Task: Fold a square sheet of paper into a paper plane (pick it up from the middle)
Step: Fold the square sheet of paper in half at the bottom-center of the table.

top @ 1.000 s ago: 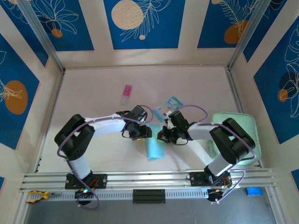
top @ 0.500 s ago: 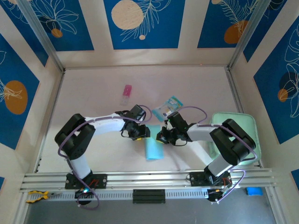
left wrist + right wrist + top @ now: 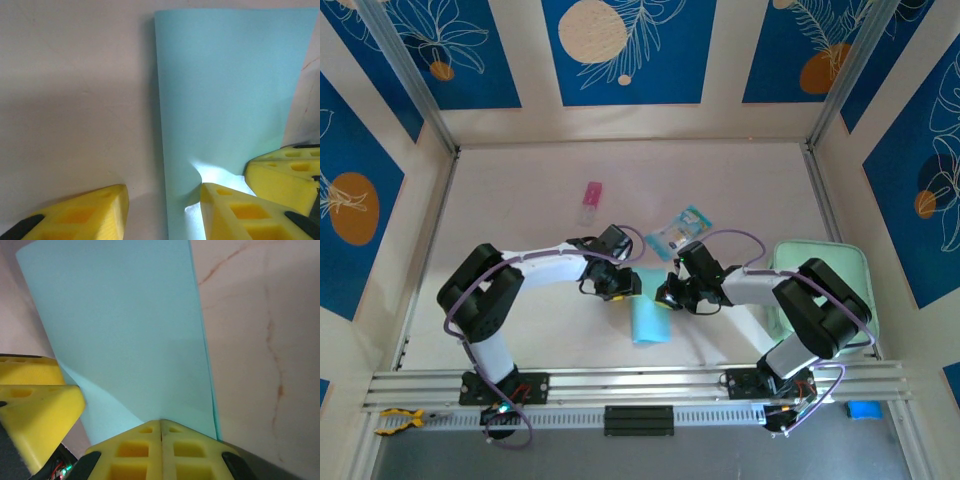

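Square sheet of paper (image 3: 651,320), thin, floppy, easily creased, reaches ahead of both claws; right claw (image 3: 161,422) pinches its near edge, left claw (image 3: 162,192) parted astride its side.

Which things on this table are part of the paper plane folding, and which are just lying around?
Part of the job: square sheet of paper, right gripper pinching it, left gripper open over its edge.
Lying about: small pink item, teal-and-clear packet, mint-green tray.

Left hand (image 3: 162,202) fingers apart, right hand (image 3: 161,440) fingers pressed together, both angled inward
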